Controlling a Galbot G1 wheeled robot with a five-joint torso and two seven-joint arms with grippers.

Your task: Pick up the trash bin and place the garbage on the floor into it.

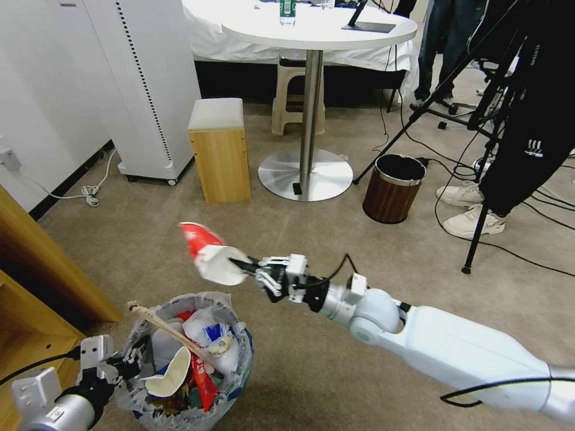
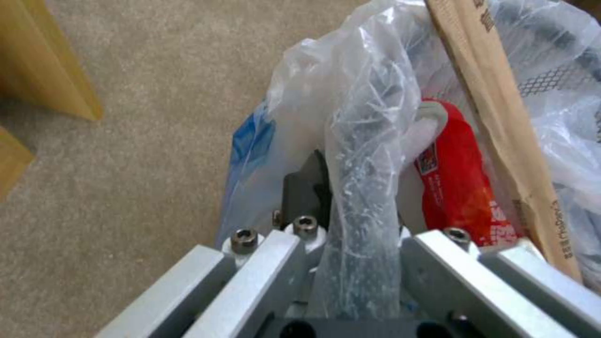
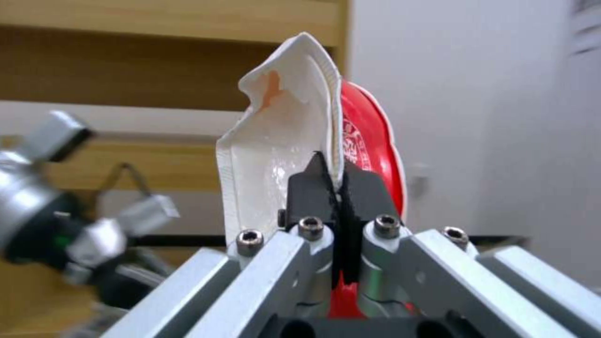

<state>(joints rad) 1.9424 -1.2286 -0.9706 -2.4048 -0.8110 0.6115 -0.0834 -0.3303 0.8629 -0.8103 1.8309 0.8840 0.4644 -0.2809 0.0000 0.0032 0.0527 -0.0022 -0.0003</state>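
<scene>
Nearest the robot, low on its left, the left gripper (image 1: 129,363) has its jaws closed on the rim of the trash bin (image 1: 235,383), pinching the bag-covered edge between them; in the left wrist view the crinkly plastic liner (image 2: 369,141) runs straight down into the grip. The bin sits at the lower left of the head view, just beside a wooden cabinet (image 1: 36,287), over the beige floor (image 1: 359,371); whether it rests on the carpet or is lifted clear cannot be told. It is already crowded with garbage: a crumpled paper cup (image 1: 169,371), a red wrapper (image 1: 203,383), a long wooden stick in a paper sleeve (image 1: 171,332) leaning across the rim, and balled white plastic (image 1: 209,335).

A little farther out, the right arm reaches in from the right, and the right gripper (image 1: 248,266) hangs above and slightly beyond the bin. Its jaws are shut tight on a crushed red-and-white paper cup (image 1: 209,257), gripping the cup's flattened wall, as the right wrist view shows closely (image 3: 281,141).

Beyond that, a brown wood-grain bin with a metal rim (image 1: 393,187) stands on the carpet, near the round base of a white table (image 1: 317,27). A wooden stool with a pale cushion (image 1: 218,149) stands to the left of it, next to a tall white appliance (image 1: 150,90).
</scene>
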